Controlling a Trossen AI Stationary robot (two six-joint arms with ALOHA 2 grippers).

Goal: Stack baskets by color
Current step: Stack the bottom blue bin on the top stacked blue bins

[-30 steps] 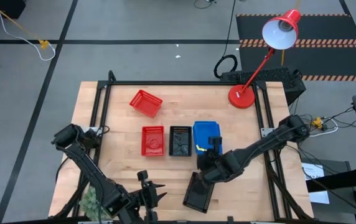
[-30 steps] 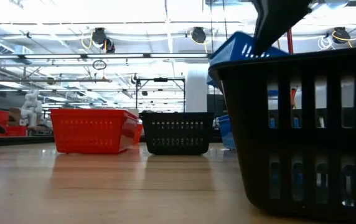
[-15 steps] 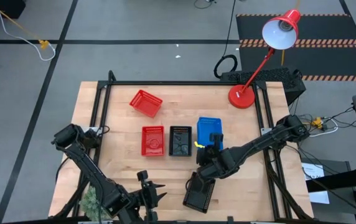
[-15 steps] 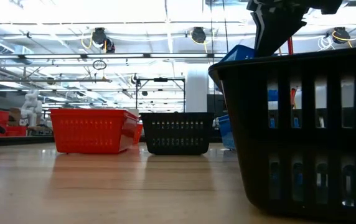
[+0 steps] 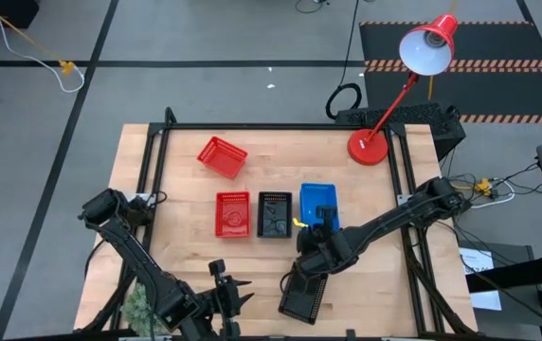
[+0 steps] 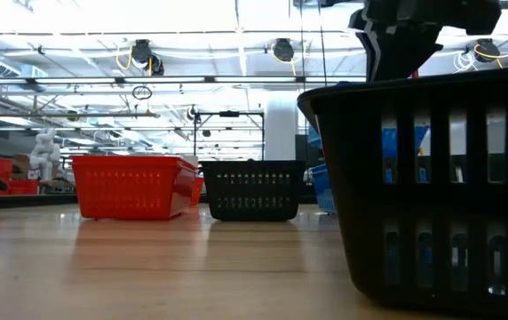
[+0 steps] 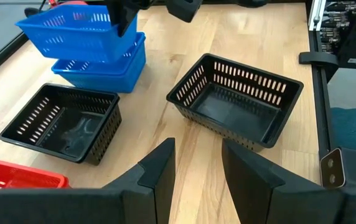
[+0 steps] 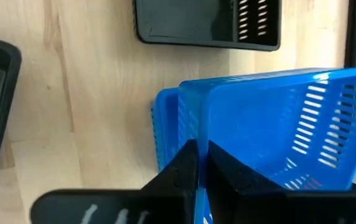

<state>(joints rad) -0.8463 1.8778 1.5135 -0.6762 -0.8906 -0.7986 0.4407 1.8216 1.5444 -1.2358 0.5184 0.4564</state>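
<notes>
The top blue basket (image 7: pixel 78 34) hangs tilted over the blue stack (image 7: pixel 103 68), right of the middle black basket (image 5: pixel 274 214), pinched by the right claw (image 5: pixel 318 225); the left claw (image 7: pixel 196 168) waits open over the bench (image 5: pixel 176 180).

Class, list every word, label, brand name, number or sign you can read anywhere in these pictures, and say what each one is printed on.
None can be read.
The baskets carry no lettering or labels.
The red lamp shows no brand mark.
The striped floor mat has hazard stripes only, no words.
White paper by the table's right side may hold print, too small to read.
</notes>
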